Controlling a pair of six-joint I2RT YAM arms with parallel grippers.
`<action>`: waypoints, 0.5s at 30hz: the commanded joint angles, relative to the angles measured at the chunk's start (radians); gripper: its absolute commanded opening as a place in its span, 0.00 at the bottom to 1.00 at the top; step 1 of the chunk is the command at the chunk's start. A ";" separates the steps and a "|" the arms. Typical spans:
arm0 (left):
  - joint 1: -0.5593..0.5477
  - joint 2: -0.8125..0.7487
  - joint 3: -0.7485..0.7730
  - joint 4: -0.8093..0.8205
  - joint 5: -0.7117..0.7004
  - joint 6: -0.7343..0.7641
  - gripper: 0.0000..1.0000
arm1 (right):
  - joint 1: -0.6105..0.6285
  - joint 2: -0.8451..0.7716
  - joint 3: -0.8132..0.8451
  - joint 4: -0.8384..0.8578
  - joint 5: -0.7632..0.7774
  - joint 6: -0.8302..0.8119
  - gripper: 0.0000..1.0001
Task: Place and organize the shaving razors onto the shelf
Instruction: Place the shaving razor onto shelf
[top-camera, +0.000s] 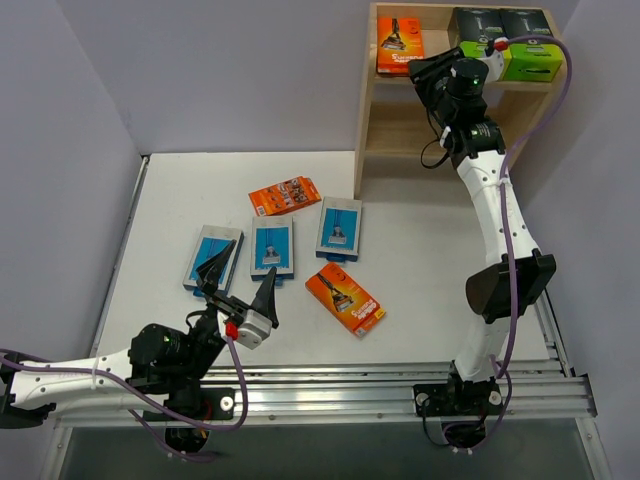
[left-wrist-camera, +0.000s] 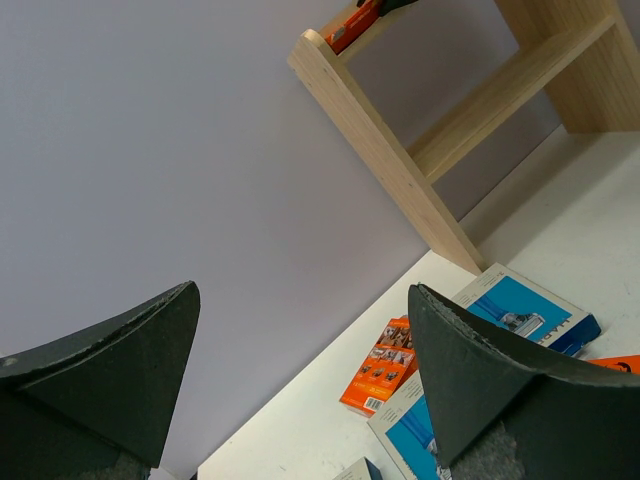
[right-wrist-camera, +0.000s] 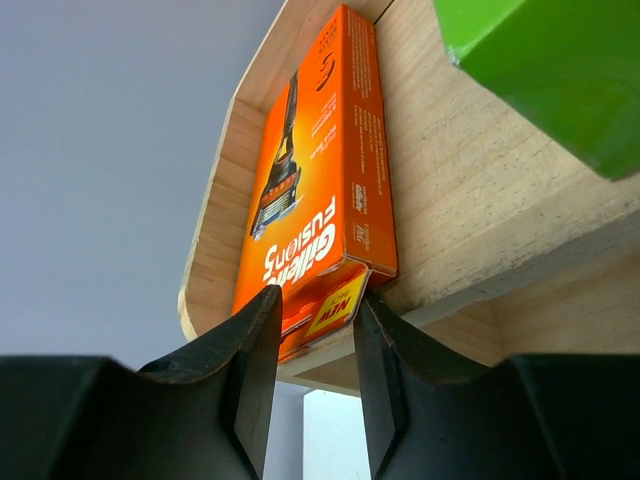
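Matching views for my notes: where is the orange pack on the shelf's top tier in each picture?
Top external: upper middle, orange pack at the top tier's left end.
Left wrist: the pack is a sliver at the top edge.
Right wrist: centre.
Shared landmark: the wooden shelf.

1. On the top tier of the light wooden two-tier shelf, between the flat orange razor pack and the two black boxes with lime-green ends: a narrow strip of bare wood, with the right gripper at its front edge.
2. Lower tier: open-fronted, right arm crossing before it.
3. Mid-table: three flat light-blue cards and two more orange packs, clustered close.
4. Right of the cluster: bare white tabletop.
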 joint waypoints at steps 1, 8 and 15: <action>-0.001 -0.005 0.044 0.008 0.014 -0.012 0.94 | 0.002 0.020 0.036 0.045 -0.017 -0.008 0.31; -0.001 -0.005 0.044 0.004 0.016 -0.015 0.94 | 0.002 0.010 0.027 0.037 -0.015 -0.009 0.48; -0.001 -0.002 0.047 -0.002 0.016 -0.015 0.94 | 0.002 -0.016 -0.015 0.046 -0.015 -0.011 0.49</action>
